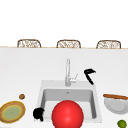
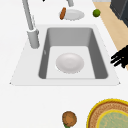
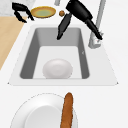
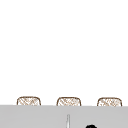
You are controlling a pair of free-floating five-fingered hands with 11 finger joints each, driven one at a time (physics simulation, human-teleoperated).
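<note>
1. Oddly, the front view puts a big glossy red sphere (image 1: 67, 114) over the near part of the grey rectangular sink basin (image 1: 48, 95), while both side views show a shallow round white bowl (image 2: 69, 62) on the basin floor there.
2. Above the basin hangs the right robot hand (image 3: 78, 13), beside the tall steel faucet (image 1: 67, 72); its fingers are straight and spread apart, one pointing down toward the sink, and it holds nothing. The white bowl sits below it and nearer the sink's front, well apart.
3. At the sink's front left corner hovers the left robot hand (image 1: 38, 114), fingers spread, holding nothing.
4. Left on the white bench (image 1: 25, 70) lie a yellow-rimmed woven plate (image 1: 11, 111) and a small brown ball (image 1: 22, 96).
5. Right: a white plate (image 1: 115, 105) bearing a brown baguette (image 1: 115, 96), then a green lime (image 1: 122, 123).
</note>
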